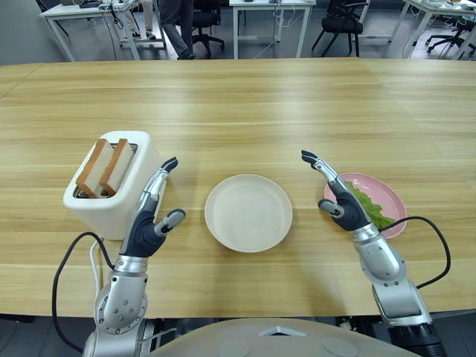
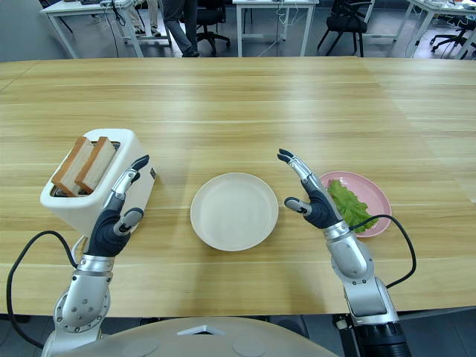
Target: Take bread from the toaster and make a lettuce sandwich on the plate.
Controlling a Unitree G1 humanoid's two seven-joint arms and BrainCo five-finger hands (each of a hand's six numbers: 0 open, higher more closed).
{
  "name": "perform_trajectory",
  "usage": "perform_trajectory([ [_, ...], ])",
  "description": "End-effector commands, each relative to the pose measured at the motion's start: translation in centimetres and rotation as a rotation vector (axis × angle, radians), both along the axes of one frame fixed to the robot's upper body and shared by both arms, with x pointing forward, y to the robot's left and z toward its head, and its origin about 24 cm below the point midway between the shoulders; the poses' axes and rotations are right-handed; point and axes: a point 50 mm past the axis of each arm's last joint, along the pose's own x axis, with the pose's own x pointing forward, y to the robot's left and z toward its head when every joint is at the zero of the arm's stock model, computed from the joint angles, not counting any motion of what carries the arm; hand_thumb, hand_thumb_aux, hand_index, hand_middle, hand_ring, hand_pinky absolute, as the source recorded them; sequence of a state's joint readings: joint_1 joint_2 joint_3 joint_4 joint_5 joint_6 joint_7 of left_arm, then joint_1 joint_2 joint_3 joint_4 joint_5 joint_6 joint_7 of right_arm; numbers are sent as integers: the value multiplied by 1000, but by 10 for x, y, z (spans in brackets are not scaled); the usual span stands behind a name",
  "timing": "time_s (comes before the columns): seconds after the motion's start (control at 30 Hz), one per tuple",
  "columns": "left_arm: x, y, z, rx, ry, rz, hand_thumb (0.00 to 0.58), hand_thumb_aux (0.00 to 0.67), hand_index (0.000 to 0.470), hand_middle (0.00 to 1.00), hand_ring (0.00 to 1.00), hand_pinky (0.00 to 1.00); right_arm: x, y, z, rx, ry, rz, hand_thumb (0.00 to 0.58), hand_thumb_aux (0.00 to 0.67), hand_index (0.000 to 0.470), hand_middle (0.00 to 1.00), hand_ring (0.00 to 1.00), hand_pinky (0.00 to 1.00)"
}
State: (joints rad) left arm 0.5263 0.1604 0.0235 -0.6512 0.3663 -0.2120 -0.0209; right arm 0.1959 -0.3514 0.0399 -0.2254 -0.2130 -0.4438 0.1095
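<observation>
A white toaster [image 1: 111, 204] stands at the left with two slices of bread [image 1: 106, 166] upright in its slots. An empty cream plate [image 1: 248, 212] lies in the middle. To the right, a pink plate [image 1: 392, 199] carries a green lettuce leaf [image 1: 372, 206]. My left hand [image 1: 152, 216] is open, just right of the toaster and apart from it, holding nothing. My right hand [image 1: 335, 195] is open between the two plates, at the pink plate's left edge, holding nothing.
A white cable [image 1: 71, 256] runs from the toaster's front toward the table's near edge, and another cable [image 1: 435, 230] loops by my right forearm. The far half of the wooden table [image 1: 238, 104] is bare. Desks and chairs stand in the room behind.
</observation>
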Motion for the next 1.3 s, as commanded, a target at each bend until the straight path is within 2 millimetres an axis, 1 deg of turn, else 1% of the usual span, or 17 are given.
perform_trajectory([
  [0.03,0,4,2,5,6,27,0,0,0,0,0,0,-1,-1,0,13,18,-7,0,0,0,0,0,0],
  [0.3,0,3,2,-1,8,46,0,0,0,0,0,0,-1,-1,0,21,27,-22,0,0,0,0,0,0],
  [0.4,2,9,5,-12,-20,130,0,0,0,0,0,0,0,-3,0,21,22,-51,0,0,0,0,0,0],
  [0.47,2,21,14,-13,-83,257,0,0,0,0,0,0,0,-3,1,24,20,-73,0,0,0,0,0,0],
  [0.57,-2,50,31,-31,-203,485,0,0,0,0,0,0,-2,0,2,46,22,-79,0,0,0,0,0,0],
  [0.63,-7,69,43,20,-281,613,0,0,0,0,0,0,-5,2,2,59,23,-86,0,0,0,0,0,0],
  [0.7,-12,83,52,56,-320,697,0,0,0,0,0,0,-7,4,1,70,27,-93,0,0,0,0,0,0],
  [0.8,-15,102,55,183,-308,792,0,0,0,0,0,0,-9,6,0,81,31,-102,0,0,0,0,0,0],
  [0.87,-14,117,50,279,-245,852,0,0,0,0,0,0,-9,7,0,87,31,-105,0,0,0,0,0,0],
  [0.93,-10,129,39,370,-151,891,0,0,0,0,0,0,-9,8,1,92,29,-109,0,0,0,0,0,0],
  [1.0,-3,135,26,441,-63,897,0,0,0,0,0,0,-9,7,2,99,28,-114,0,0,0,0,0,0],
  [1.1,6,139,7,520,34,900,0,0,0,0,0,0,-9,7,2,103,28,-113,0,0,0,0,0,0],
  [1.3,16,137,-15,593,132,887,0,0,0,0,0,0,-9,5,3,101,29,-107,0,0,0,0,0,0],
])
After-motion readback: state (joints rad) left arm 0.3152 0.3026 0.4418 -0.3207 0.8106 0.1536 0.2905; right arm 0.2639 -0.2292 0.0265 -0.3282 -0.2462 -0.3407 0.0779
